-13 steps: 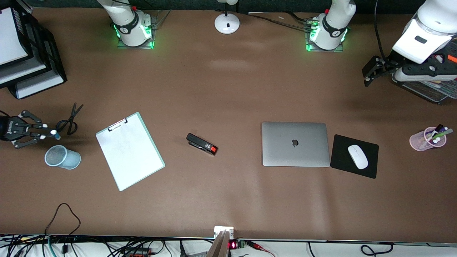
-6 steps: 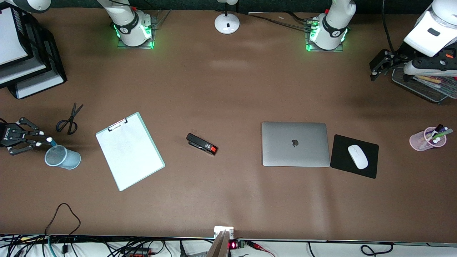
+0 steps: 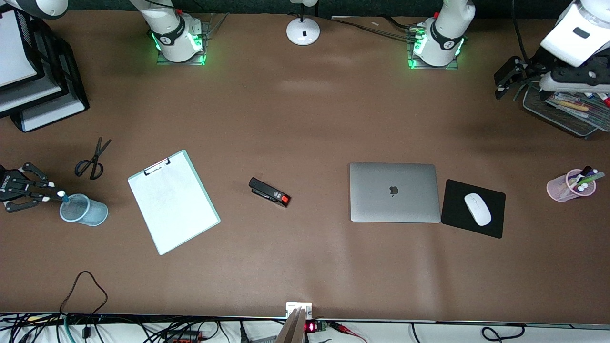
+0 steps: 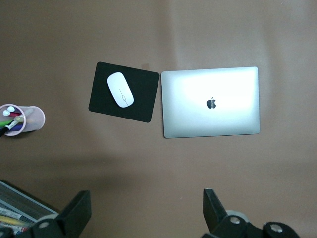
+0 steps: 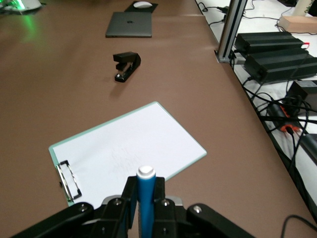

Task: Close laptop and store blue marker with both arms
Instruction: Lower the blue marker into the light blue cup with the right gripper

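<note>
The laptop [image 3: 393, 192] lies closed on the table, lid up with its dark apple logo; it also shows in the left wrist view [image 4: 210, 101] and far off in the right wrist view [image 5: 130, 24]. My right gripper [image 3: 47, 193] is shut on the blue marker [image 3: 64, 197], white cap up, held over the rim of a blue mesh cup [image 3: 86, 210] at the right arm's end of the table. In the right wrist view the gripper [image 5: 145, 184] clamps the marker [image 5: 146, 201]. My left gripper [image 3: 506, 81] is open and empty, high over bare table beside a mesh tray; its jaws [image 4: 143, 210] stand wide apart.
Scissors [image 3: 93, 159], a clipboard [image 3: 172, 201] and a black stapler [image 3: 269, 192] lie between cup and laptop. A white mouse [image 3: 477, 208] sits on a black pad [image 3: 493, 226]. A pink cup of markers [image 3: 571, 186], a mesh tray [image 3: 567, 116] and stacked trays [image 3: 47, 90] stand at the ends.
My right gripper has carried the blue marker from beside the scissors to the rim of the blue mesh cup. My left gripper has drawn back toward the mesh tray.
</note>
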Motion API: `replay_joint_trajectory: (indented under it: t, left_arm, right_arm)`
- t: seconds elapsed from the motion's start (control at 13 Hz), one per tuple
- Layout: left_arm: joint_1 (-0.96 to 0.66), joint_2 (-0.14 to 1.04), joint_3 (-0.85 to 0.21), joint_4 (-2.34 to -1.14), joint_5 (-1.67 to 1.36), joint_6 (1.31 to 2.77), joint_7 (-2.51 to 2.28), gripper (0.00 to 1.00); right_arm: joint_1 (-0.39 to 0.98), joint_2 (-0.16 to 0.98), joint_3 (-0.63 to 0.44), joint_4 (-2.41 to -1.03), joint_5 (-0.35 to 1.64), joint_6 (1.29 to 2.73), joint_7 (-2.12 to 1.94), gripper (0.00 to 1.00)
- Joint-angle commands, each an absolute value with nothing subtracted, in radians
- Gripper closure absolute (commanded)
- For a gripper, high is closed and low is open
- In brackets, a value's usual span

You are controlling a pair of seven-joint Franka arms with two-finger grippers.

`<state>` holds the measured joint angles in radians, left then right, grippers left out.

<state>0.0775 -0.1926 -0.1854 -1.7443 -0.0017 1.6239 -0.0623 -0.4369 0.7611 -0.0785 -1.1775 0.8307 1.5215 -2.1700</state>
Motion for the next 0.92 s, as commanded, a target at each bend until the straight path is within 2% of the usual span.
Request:
replay_joint_trajectory:
  t: [0.0,0.46,0.69,0.85]
  left_arm:
    - [0.089,-0.19,-0.192,-1.69,-0.02,1.578,-0.043,0.0]
    - [0.089,-0.158,-0.187,-1.649,-0.018,1.58,-0.045,0.0]
    - [0.054,-0.126,-0.173,-1.589,-0.008,1.54,-0.051,0.0]
    - [0.006,-0.101,-0.114,-1.55,-0.008,1.513,-0.049,0.0]
  right_arm:
    - [-0.451,0.814,-0.066,-1.141,0.853,1.526,-2.187,0.94]
    - [-0.453,0.857,-0.066,-1.141,0.851,1.575,-2.191,0.94]
    - [-0.46,0.888,-0.066,-1.141,0.853,1.601,-2.189,0.94]
    - [-0.462,0.891,-0.069,-1.143,0.85,1.627,-2.189,0.94]
